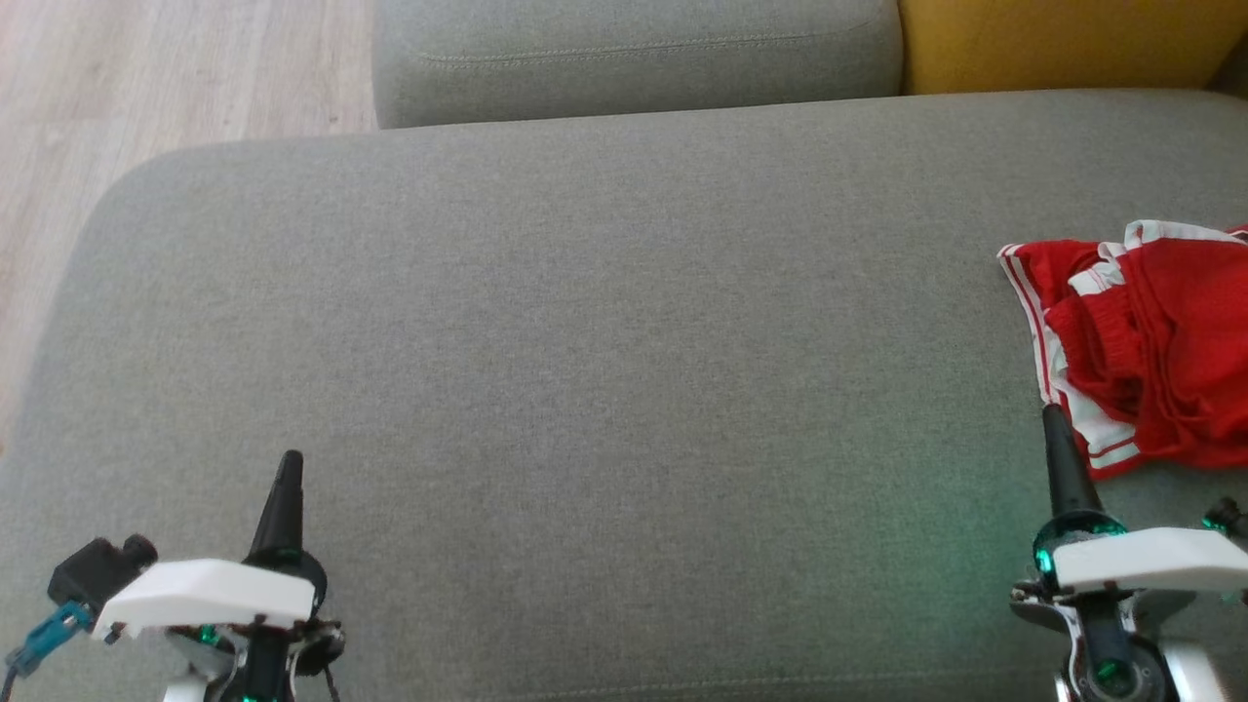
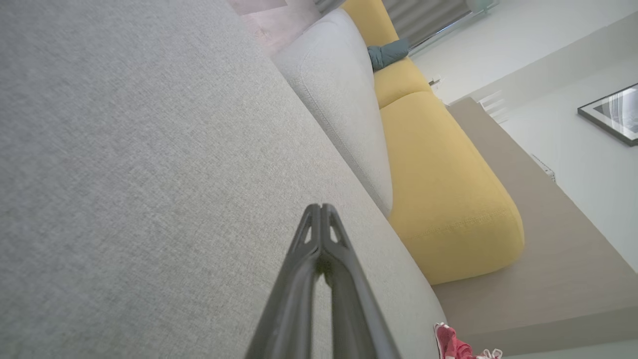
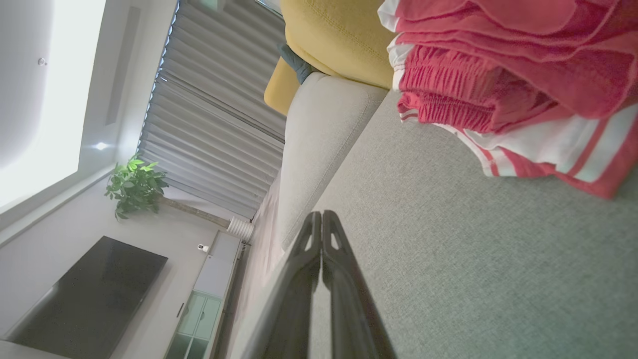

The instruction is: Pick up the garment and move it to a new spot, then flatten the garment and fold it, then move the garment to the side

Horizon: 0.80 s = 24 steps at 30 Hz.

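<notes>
The garment (image 1: 1146, 336) is a loosely folded pair of red shorts with white stripes, lying at the right edge of the grey sofa seat (image 1: 585, 341). It fills the upper right of the right wrist view (image 3: 508, 65), and a small corner of the garment (image 2: 451, 344) shows in the left wrist view. My right gripper (image 1: 1053, 414) is shut, empty, its tip just beside the garment's near-left hem. My left gripper (image 1: 291, 458) is shut and empty over bare cushion at the lower left, far from the garment. Both pairs of fingers press together in the wrist views (image 2: 321, 207) (image 3: 321, 214).
A grey back cushion (image 1: 634, 54) and a yellow cushion (image 1: 1063, 39) line the far side of the seat. Wooden floor (image 1: 146, 88) lies beyond the seat's left edge. A television (image 3: 84, 289), a cabinet and a plant (image 3: 134, 184) stand across the room.
</notes>
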### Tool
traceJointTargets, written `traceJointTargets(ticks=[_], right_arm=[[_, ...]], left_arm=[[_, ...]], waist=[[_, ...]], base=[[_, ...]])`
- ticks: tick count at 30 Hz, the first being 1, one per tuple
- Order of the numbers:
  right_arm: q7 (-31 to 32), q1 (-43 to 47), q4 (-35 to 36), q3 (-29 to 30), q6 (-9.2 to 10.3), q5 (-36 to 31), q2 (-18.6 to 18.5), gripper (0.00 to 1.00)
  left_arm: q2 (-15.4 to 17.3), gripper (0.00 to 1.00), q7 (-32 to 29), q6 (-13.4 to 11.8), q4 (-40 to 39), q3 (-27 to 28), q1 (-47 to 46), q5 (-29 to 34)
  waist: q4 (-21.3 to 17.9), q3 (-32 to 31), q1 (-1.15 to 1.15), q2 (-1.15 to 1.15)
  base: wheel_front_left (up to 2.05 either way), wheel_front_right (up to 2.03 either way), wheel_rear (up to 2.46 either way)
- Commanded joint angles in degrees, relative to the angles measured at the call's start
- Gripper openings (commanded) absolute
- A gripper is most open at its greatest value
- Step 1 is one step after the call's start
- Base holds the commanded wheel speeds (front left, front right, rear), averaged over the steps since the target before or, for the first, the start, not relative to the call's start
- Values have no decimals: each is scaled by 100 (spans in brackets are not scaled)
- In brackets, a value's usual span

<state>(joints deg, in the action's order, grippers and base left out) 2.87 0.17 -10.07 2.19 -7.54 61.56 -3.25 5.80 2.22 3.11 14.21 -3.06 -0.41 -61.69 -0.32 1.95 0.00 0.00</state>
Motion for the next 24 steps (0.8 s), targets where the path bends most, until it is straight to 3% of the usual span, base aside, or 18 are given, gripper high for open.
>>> traceJointTargets(ticks=[1,24], right_arm=[[21,-349,142,-37,3,234,-118,0],[99,-481,-118,83,4,1732,-123,0]], left_arm=[[32,0,-53,67,-165,189,-325,-205],[-106,0,-435,251,-92,541,-448,-1641]], waist=[[2,-8,0,0],[17,-91,0,0]], base=[[0,0,0],[0,0,0]])
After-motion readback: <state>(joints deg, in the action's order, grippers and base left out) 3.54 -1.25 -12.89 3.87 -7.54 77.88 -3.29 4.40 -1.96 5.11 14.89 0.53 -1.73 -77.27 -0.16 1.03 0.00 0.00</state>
